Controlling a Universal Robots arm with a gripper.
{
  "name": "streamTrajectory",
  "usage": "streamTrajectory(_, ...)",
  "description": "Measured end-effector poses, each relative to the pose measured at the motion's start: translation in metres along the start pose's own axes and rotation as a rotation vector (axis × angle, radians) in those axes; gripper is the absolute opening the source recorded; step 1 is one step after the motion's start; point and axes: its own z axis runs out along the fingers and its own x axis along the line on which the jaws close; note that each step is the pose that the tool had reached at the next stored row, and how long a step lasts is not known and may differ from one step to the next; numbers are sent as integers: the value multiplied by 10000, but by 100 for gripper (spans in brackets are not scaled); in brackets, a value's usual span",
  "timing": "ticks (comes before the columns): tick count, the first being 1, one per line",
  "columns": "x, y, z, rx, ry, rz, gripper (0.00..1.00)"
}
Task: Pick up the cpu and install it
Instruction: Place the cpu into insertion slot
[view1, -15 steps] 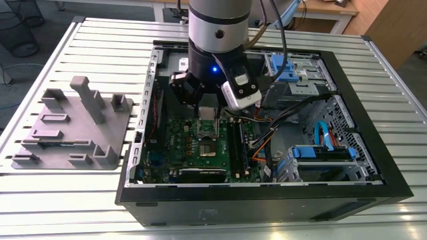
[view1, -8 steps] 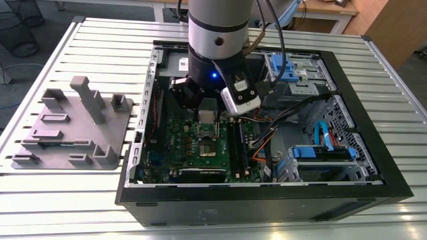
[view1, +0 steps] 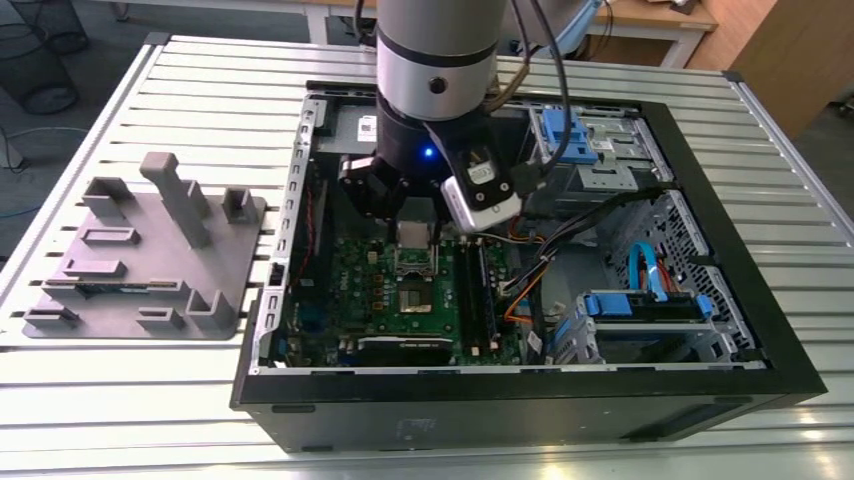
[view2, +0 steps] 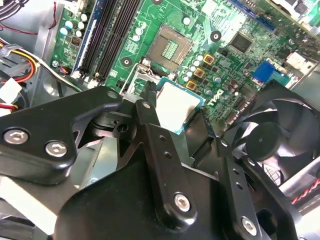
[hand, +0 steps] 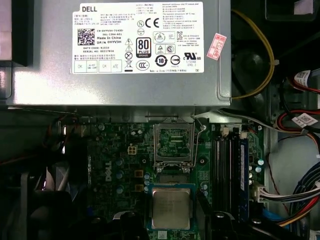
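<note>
The cpu (hand: 171, 207) is hanging just above the motherboard (hand: 115, 165), beside the open CPU socket (hand: 173, 145), with the gripper (view2: 182, 115) fingers (view2: 152, 125) clamping its opposite edges. Memory slots (hand: 227, 170) are running alongside the socket, with the power supply (hand: 120, 85) and a black fan (view2: 270, 140) sitting near it. Everything is sitting inside the open computer case (view1: 534, 405), which is lying on the slatted tabletop (view1: 160, 400). A grey fixture tray (view1: 147, 250) is resting well apart from the socket.

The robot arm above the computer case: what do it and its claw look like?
The arm is a thick silver-grey tube with a black band and a small blue light. Black cables run beside it, and a white box sits at its wrist. The claw is matt black, built from flat linked bars with silver screws.
</note>
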Motion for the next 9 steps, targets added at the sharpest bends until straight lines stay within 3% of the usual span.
streamTrajectory(9, -1, -31, 135, 2, 1, 1, 47)
